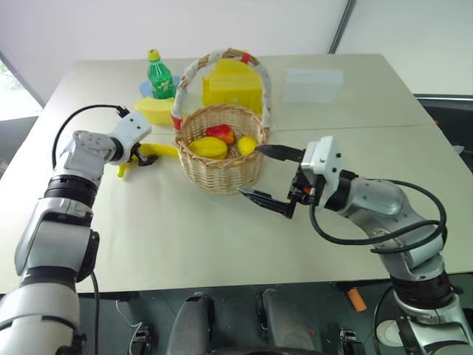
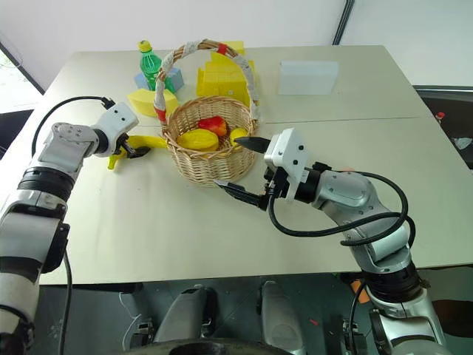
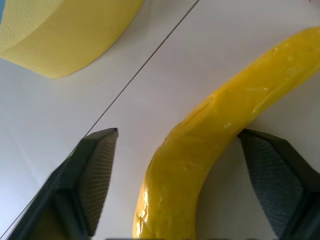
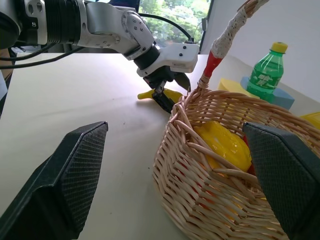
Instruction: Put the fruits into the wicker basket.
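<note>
A yellow banana (image 1: 155, 151) is seen lying on the pale table (image 1: 222, 229), left of centre in the head view, just beside the wicker basket (image 1: 220, 170) and not yet in it. The basket is placed near the middle of the frame, its tall wrapped handle arching above it. Three fruits are already held inside: a yellow lemon-like one (image 1: 209, 147), a red and yellow apple (image 1: 221, 133) and a smaller yellow one (image 1: 247, 145).

The left gripper (image 3: 175, 190) is set around the banana, its fingers apart on either side; in the left wrist view one pad appears to be touching the skin while a gap is left at the other, so the fruit is not yet clamped. The right gripper (image 1: 267, 177) is held just beside the basket's right side, at centre right of the frame, its jaws wide apart and empty.

Behind the basket, in the upper part of the frame, a green bottle (image 1: 160, 76), a yellow half-round block (image 1: 153, 110) and a yellow box (image 1: 232, 83) are visible.

The step in hand is judged to be the grasping of the last fruit. Next, the fingers would need to be closed firmly, and the banana lifted clear of the rim and handle before being released.
</note>
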### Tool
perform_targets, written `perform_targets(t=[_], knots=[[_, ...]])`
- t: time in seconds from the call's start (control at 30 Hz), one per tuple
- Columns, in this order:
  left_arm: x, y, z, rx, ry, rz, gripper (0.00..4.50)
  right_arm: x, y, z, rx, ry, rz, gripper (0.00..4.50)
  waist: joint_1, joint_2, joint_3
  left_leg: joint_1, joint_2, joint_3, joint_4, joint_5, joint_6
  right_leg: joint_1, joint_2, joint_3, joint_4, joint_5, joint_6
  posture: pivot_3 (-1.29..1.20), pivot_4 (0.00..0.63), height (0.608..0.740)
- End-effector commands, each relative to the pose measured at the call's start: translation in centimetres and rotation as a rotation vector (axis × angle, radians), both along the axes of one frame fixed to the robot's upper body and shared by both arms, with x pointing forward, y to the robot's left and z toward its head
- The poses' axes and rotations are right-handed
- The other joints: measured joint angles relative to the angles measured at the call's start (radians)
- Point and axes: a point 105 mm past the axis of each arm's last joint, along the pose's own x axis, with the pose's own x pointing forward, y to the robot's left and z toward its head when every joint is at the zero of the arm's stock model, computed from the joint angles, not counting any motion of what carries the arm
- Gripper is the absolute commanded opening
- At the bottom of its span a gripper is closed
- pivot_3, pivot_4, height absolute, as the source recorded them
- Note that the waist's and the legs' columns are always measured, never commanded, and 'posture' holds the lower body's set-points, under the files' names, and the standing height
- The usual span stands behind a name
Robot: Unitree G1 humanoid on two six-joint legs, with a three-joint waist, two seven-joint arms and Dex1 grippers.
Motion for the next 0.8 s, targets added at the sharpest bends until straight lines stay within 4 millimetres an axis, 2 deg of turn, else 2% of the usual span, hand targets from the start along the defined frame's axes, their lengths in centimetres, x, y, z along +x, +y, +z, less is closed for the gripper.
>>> perform_targets(t=[0.03,0.07,0.13,0.3,0.37,0.43,0.47,0.53,0.6,0.67,0.77,0.8], knots=[[0.4,0.5,1.5,0.005,-0.054,0.011,2.19,-0.6,0.1,1.0,0.013,-0.053,0.004,4.5,0.0,0.0,0.0,0.0,0.0,0.0,0.0,0.0,0.0,0.0,0.0,0.0,0.0,0.0,0.0,0.0,0.15,0.74],[0.4,0.7,1.5,0.002,-0.057,0.015,1.61,-0.6,0.1,1.0,0.013,-0.053,0.005,4.5,0.001,0.0,0.0,0.0,0.0,0.0,0.0,0.0,0.0,0.0,0.0,0.0,0.0,0.0,0.0,0.0,0.15,0.74],[0.3,1.4,1.7,0.001,-0.072,0.043,0.76,-0.6,0.1,1.1,0.011,-0.054,0.007,4.5,0.001,0.0,0.0,0.0,0.0,0.0,0.0,0.0,0.0,0.0,0.0,0.0,0.0,0.0,0.0,0.0,0.15,0.74],[-0.3,3.0,3.7,-0.055,-0.148,0.082,0.76,-0.6,0.1,1.1,0.006,-0.056,0.012,4.5,-0.003,0.0,0.0,-0.001,0.0,0.0,0.0,0.0,0.0,-0.001,0.0,0.0,0.0,0.0,0.0,0.0,0.15,0.74],[-1.2,3.6,5.7,-0.16,-0.224,0.081,0.76,-0.6,0.0,1.1,0.004,-0.057,0.012,4.5,-0.005,0.0,0.0,-0.001,0.0,-0.001,0.0,0.0,0.0,-0.001,0.0,0.0,0.0,0.0,0.0,0.0,0.15,0.74],[-3.2,3.3,8.7,-0.321,-0.328,0.009,0.76,-0.6,-0.1,1.2,0.003,-0.057,0.011,4.5,-0.008,0.0,0.0,-0.001,0.002,0.0,0.0,0.0,0.0,-0.002,-0.001,0.0,0.001,0.0,0.0,0.0,0.15,0.74],[-4.9,2.6,10.2,-0.392,-0.386,-0.072,0.76,-0.5,-0.1,1.2,0.002,-0.057,0.011,4.5,-0.008,0.0,0.0,-0.001,0.004,0.0,0.0,0.0,0.0,-0.002,-0.001,0.0,0.002,0.0,0.0,0.0,0.15,0.74],[-8.6,1.3,11.7,-0.518,-0.403,-0.208,0.76,-0.4,-0.2,1.1,-0.001,-0.056,0.012,4.5,-0.008,0.0,0.0,-0.001,0.004,0.0,0.0,0.0,-0.001,-0.003,-0.002,0.001,0.002,0.0,0.0,0.0,0.15,0.74],[-11.7,-0.3,11.5,-0.606,-0.328,-0.305,0.76,-0.2,-0.3,1.1,-0.005,-0.056,0.018,4.5,-0.003,0.0,0.0,-0.001,0.004,0.0,0.0,0.0,-0.001,-0.002,-0.004,0.001,0.002,0.0,0.0,0.0,0.15,0.74],[-14.4,-2.7,10.9,-0.605,-0.251,-0.418,0.76,0.1,-0.2,1.2,-0.009,-0.058,0.025,4.5,-0.002,0.0,0.0,-0.001,0.004,-0.001,0.0,0.001,-0.002,-0.002,-0.004,0.001,0.002,0.0,0.0,0.0,0.15,0.74],[-15.8,-5.7,10.7,-0.613,-0.201,-0.498,0.76,0.4,-0.2,1.3,-0.014,-0.064,0.035,4.5,0.01,-0.001,-0.001,0.001,0.003,-0.002,0.0,0.002,-0.003,0.001,-0.005,0.0,0.002,0.0,0.0,0.0,0.15,0.74],[-15.5,-7.8,10.5,-0.595,-0.195,-0.531,0.76,0.6,-0.3,1.5,-0.016,-0.069,0.038,4.5,0.012,-0.001,-0.001,0.001,0.003,-0.003,0.001,0.002,-0.004,0.001,-0.005,-0.001,0.003,0.0,0.0,0.0,0.15,0.74]])
